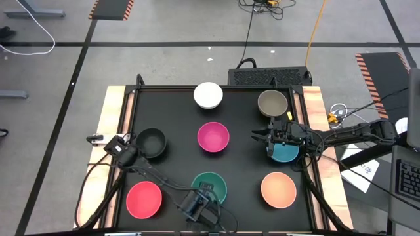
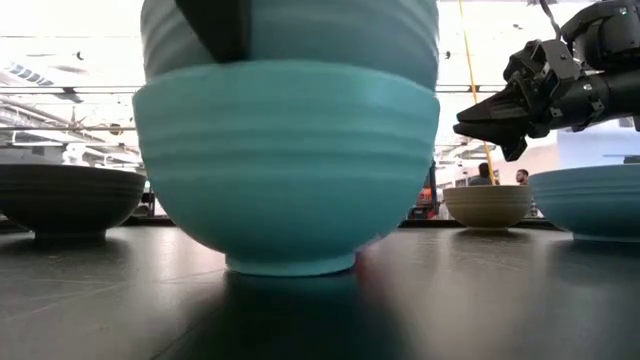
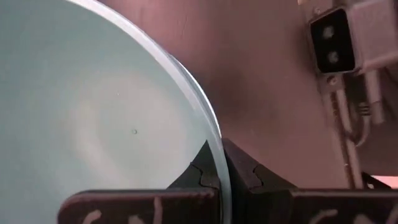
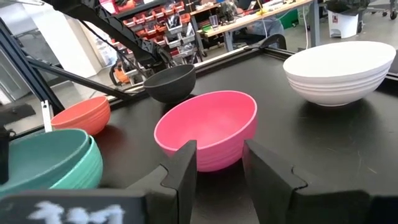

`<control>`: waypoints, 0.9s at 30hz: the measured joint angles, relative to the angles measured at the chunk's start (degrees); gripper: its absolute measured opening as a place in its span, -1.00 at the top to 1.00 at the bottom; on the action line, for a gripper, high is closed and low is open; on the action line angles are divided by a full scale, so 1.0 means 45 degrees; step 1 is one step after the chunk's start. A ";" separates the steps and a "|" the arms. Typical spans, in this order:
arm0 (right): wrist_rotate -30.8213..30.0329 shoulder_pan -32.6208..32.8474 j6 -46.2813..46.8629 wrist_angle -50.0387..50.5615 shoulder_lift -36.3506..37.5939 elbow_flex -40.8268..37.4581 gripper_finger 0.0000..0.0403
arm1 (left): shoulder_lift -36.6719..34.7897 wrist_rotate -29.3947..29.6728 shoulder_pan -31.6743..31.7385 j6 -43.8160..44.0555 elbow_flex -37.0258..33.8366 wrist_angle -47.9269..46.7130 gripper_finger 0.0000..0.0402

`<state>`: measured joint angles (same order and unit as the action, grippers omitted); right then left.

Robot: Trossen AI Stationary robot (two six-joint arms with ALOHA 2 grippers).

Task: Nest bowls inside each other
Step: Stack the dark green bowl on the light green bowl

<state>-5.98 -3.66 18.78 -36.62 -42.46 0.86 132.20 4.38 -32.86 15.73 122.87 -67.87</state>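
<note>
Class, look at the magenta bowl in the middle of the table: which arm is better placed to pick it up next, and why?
Probably the right: its open gripper hovers beside the magenta bowl, facing it. The left gripper is clamped on a bowl rim.

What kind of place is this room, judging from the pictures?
Probably a robotics lab or workshop: shelves of red parts bins, cluttered workbenches and striped hazard floor tape surround the black-topped table.

My left arm reaches along the table's near edge, its gripper low there, fingers pinched on a thin rim that stands between them. My right arm comes in from the right side, stretched level across the table's right half, gripper raised off the surface, its fingers parted with a clear gap and nothing between them.
</note>
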 joint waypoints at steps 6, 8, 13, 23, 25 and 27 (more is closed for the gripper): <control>-0.0013 0.0000 -0.0002 -0.0049 0.0003 -0.0001 0.40 | 0.0163 0.0288 0.0024 -0.0513 0.0000 0.0202 1.00; -0.0019 0.0000 -0.0006 -0.0026 0.0000 -0.0002 0.40 | 0.0165 0.0330 0.0049 -0.0536 0.0000 0.0249 1.00; -0.0009 0.0000 0.0002 -0.0049 0.0005 0.0000 0.40 | 0.0133 0.0620 0.0110 -0.0464 0.0000 0.0002 0.99; 0.0000 0.0000 0.0002 -0.0043 0.0005 -0.0004 0.40 | 0.0087 0.1712 0.0142 -0.0203 0.0000 -0.0943 0.98; -0.0004 0.0000 0.0002 -0.0044 0.0005 -0.0004 0.40 | 0.0087 0.1945 0.0141 -0.0382 0.0000 -0.0937 0.99; -0.0001 0.0001 0.0002 -0.0044 0.0005 -0.0002 0.40 | 0.0087 0.1977 0.0142 -0.0387 0.0000 -0.0919 0.98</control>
<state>-5.98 -3.66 18.79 -36.82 -42.44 0.85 132.60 13.28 -32.22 13.99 122.87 -72.01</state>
